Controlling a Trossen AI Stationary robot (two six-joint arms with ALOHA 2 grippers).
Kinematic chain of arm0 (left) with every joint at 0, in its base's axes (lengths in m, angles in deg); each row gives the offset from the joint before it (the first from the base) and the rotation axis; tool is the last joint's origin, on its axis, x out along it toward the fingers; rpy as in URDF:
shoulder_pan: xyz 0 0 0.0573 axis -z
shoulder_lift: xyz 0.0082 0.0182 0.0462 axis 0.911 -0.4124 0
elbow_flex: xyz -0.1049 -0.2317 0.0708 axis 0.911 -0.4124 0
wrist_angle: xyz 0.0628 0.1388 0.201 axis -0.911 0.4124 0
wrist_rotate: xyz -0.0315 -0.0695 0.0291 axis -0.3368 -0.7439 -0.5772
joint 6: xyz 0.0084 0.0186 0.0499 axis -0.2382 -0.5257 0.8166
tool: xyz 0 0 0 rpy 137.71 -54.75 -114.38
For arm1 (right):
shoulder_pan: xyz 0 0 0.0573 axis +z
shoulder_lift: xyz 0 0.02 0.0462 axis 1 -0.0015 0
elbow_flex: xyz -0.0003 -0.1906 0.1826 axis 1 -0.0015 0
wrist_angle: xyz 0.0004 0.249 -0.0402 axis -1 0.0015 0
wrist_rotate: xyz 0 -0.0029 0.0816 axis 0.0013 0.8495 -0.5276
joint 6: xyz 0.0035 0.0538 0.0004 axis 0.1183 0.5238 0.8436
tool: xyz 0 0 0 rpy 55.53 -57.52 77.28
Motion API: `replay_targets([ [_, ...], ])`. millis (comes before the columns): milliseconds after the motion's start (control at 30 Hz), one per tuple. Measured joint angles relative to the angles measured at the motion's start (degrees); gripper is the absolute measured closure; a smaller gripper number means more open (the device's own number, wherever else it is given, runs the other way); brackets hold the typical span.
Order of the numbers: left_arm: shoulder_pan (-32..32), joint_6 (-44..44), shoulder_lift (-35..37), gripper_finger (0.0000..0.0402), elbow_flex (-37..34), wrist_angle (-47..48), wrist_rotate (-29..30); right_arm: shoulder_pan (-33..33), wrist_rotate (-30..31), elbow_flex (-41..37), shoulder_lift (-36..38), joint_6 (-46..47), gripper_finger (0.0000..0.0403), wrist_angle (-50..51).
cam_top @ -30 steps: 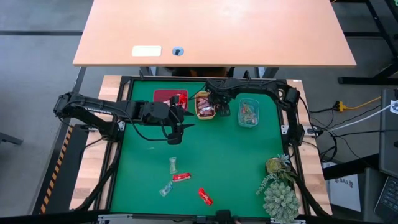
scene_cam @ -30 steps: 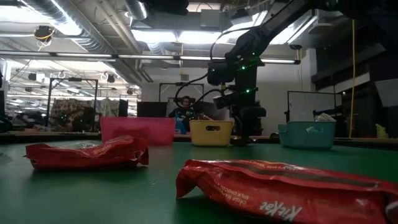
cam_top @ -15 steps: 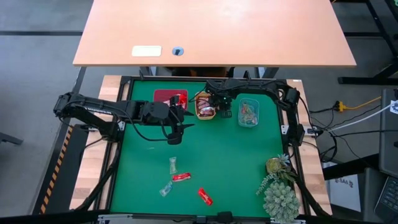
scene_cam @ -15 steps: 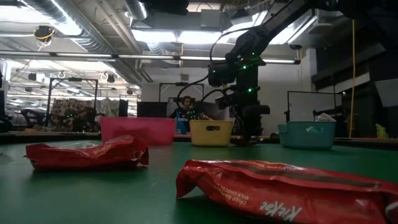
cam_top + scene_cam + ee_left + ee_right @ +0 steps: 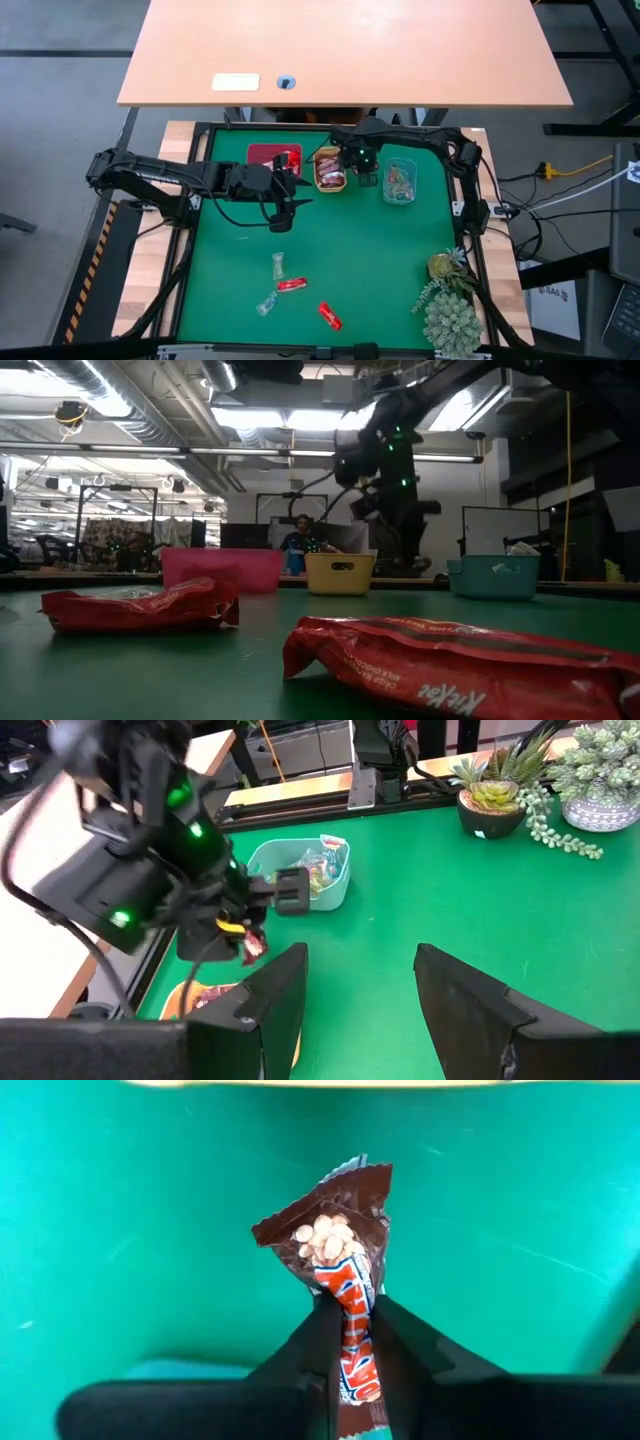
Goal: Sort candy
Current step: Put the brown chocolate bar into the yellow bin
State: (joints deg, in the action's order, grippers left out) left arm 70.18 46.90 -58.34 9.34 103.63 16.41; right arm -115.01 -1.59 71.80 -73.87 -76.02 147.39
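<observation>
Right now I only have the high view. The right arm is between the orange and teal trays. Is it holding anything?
Observer: Yes. In the right wrist view the right gripper has its jaws shut on a dark brown bar candy, which hangs over the green mat.
Operator: And the left arm, is it carrying anything?
Observer: No. In the left wrist view the left gripper has its jaws open over the mat with nothing between them.

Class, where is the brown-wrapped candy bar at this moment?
The brown-wrapped candy bar is pinched in the right end effector, lifted above the green mat between the orange tray and the teal tray.
</observation>
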Motion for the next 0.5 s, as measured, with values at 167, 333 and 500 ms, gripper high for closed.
replay_targets([
  [167,0.00,0.02,0.00,0.0221,0.00,-0.02,0.00,0.01,0.23,8.27,0.00,1.31,0.0353,6.18],
  [333,-0.02,0.02,0.00,0.0221,0.00,-0.09,0.00,0.00,-4.14,15.12,0.04,2.78,0.0354,2.95],
  [500,-0.01,0.04,0.00,0.0221,0.00,-0.09,0.00,0.00,-10.49,16.55,0.04,2.88,0.0354,-6.65],
])
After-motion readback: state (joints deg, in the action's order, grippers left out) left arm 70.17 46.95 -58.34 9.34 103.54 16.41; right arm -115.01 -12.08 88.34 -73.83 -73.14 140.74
